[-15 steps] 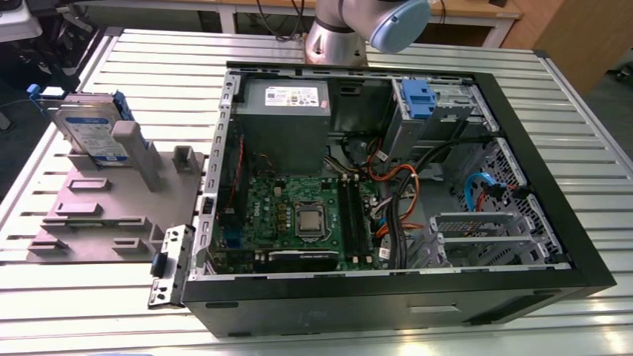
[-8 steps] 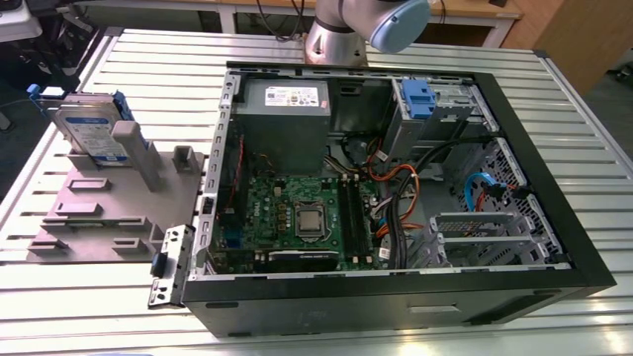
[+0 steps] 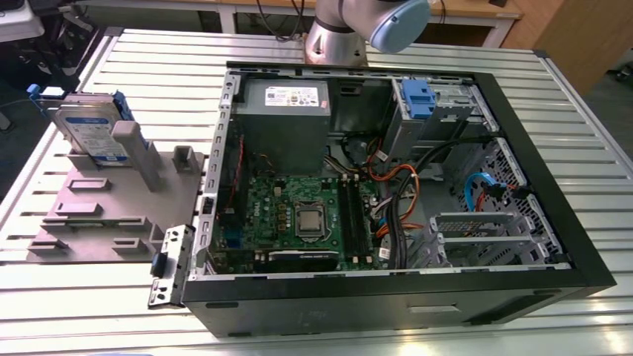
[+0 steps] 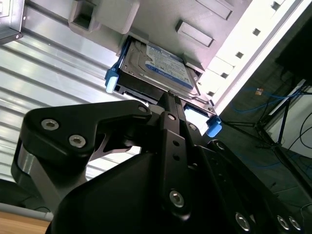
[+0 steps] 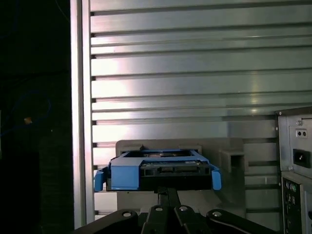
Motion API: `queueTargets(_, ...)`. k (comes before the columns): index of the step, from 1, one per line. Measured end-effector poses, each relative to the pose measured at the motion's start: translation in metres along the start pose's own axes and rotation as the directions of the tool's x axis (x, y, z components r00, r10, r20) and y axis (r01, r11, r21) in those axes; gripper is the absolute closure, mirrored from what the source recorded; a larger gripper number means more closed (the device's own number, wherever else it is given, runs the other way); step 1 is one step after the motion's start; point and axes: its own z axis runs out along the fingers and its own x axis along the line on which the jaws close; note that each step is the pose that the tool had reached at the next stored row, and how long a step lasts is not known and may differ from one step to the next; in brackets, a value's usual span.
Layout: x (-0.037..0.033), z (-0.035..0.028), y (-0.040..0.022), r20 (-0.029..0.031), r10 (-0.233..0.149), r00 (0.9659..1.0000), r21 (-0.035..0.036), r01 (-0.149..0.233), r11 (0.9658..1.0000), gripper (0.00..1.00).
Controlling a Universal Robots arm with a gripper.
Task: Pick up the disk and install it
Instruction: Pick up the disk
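Flat silver metal disk in bright blue plastic carrier stands on edge, tilted, in grey plastic slotted holder on ribbed aluminium table, at exterior view's left of open black computer case. Black gripper in both wrist views: jaws together, holding nothing (tips aimed at disk; contact unclear).

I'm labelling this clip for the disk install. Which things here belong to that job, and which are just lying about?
Job: disk; hand, pointed at it; open computer case.
Lying about: grey fixture under the disk; slatted metal table; grey power-supply box inside the case.
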Motion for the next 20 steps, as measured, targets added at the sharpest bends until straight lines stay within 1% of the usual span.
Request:
queueTargets(4, 0.0000, 0.0000, 0.0000, -0.0011, -0.030, 0.9996, 0.0012, 0.030, 0.9996, 0.89)
queueTargets(7, 0.0000, 0.0000, 0.0000, -0.0022, -0.060, 0.9982, 0.0025, 0.060, 0.9982, 0.89)
queueTargets(10, 0.0000, 0.0001, 0.0000, -0.0034, -0.092, 0.9957, 0.0037, 0.092, 0.9957, 0.89)
queueTargets(15, 0.0000, 0.0000, 0.0000, -0.0057, -0.146, 0.9893, 0.0058, 0.146, 0.9893, 0.89)
queueTargets(17, 0.0000, 0.0000, 0.0000, -0.0063, -0.160, 0.9871, 0.0063, 0.160, 0.9871, 0.89)
queueTargets(20, 0.0000, 0.0000, 0.0000, -0.0064, -0.161, 0.9869, 0.0064, 0.161, 0.9869, 0.89)
